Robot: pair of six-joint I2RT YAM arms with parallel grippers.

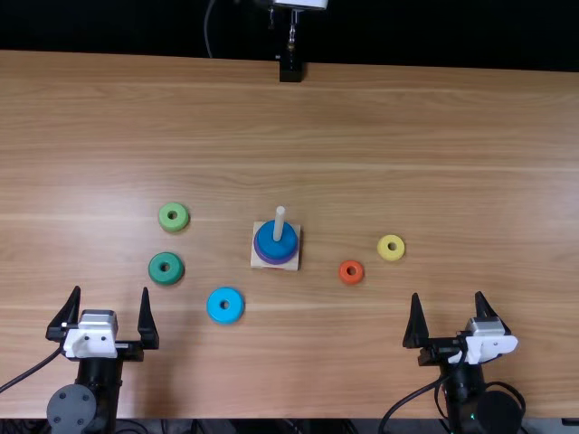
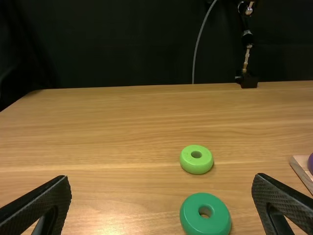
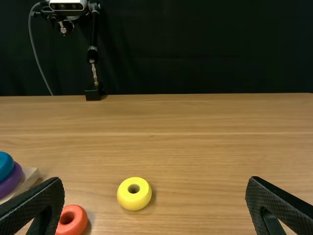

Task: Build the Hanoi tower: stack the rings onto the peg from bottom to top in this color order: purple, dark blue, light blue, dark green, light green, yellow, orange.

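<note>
Purple ring, dark blue ring on peg, left pincer apart at its eight o'clock, right pincer apart at four

Leaves wide room over the table across the top view's upper half; meets a standing peg near the centre, a black stand at the top edge.

No text, label, brand, number or sign can be read.
</note>
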